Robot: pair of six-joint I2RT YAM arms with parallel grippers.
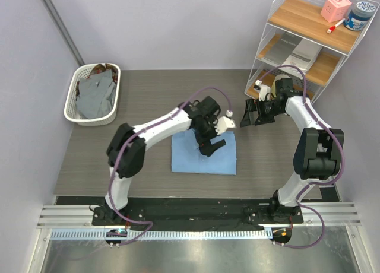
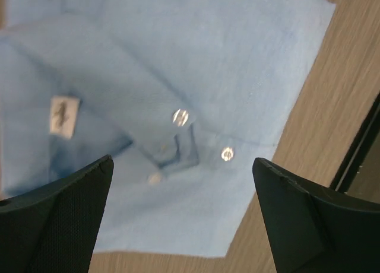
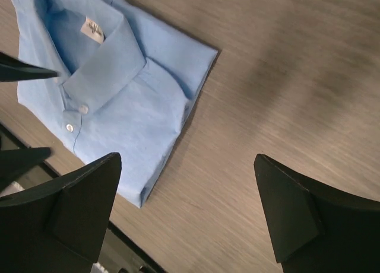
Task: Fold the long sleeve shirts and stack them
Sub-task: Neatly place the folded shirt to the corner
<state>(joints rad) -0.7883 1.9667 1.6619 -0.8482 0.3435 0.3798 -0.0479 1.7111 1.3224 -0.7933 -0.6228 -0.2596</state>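
Note:
A light blue collared shirt (image 1: 205, 157) lies folded into a rectangle on the table's middle. It also shows in the left wrist view (image 2: 196, 65), buttons up, and in the right wrist view (image 3: 119, 101), collar and label visible. My left gripper (image 1: 209, 141) hovers open just above the folded shirt, holding nothing. My right gripper (image 1: 254, 114) is open and empty above bare table to the shirt's right. Grey shirts (image 1: 95, 95) and a bit of brown cloth (image 1: 105, 67) lie in a white basket (image 1: 70, 107) at the far left.
A white wire shelf unit (image 1: 309, 41) stands at the back right with a pink box (image 1: 335, 8), a blue-lidded jar (image 1: 360, 16) and papers. Bare wood-grain table (image 1: 95, 160) surrounds the shirt. Walls close in on the left and back.

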